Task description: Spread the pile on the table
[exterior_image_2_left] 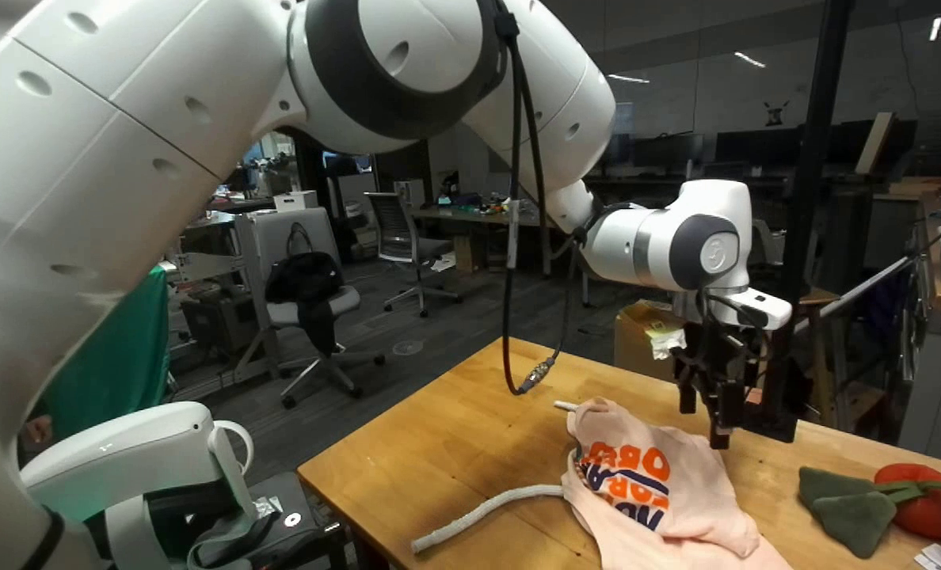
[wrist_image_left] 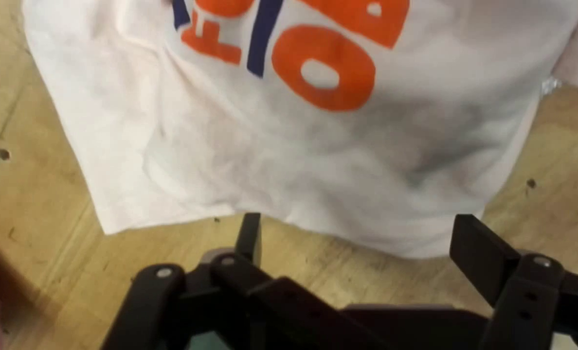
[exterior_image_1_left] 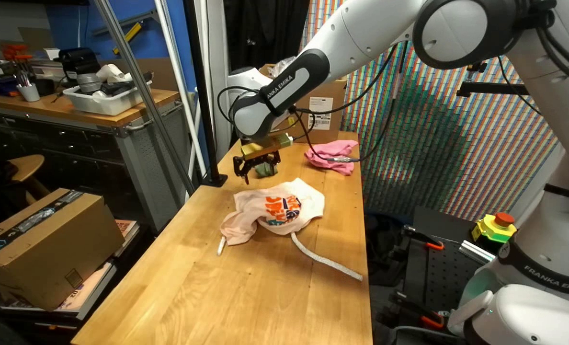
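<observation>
The pale-wood table (exterior_image_1_left: 246, 297) bears the pile. The cream cloth (exterior_image_1_left: 253, 203) with red-orange and dark blue print lies rumpled mid-table; it also shows in the wrist view (wrist_image_left: 289, 160). A long white cord (exterior_image_1_left: 323, 258) comes out from under it, and a short white end (exterior_image_1_left: 221, 245) shows at its other side. The pink cloth (exterior_image_1_left: 332, 151) lies bunched farther back. A green piece (exterior_image_2_left: 851, 514) and a red piece (exterior_image_2_left: 922, 507) lie beyond the cream cloth. My gripper (exterior_image_1_left: 260, 176) is open and empty above the cloth's edge, its fingers (wrist_image_left: 359, 218) either side of bare wood and cloth.
A cardboard box (exterior_image_1_left: 323, 108) stands at the table's far end, behind the arm. A black post (exterior_image_1_left: 205, 120) is fixed at the table's side edge, near the gripper. A darker workbench (exterior_image_1_left: 145, 103) stands beyond. A cable connector (exterior_image_2_left: 535, 376) hangs low over the table.
</observation>
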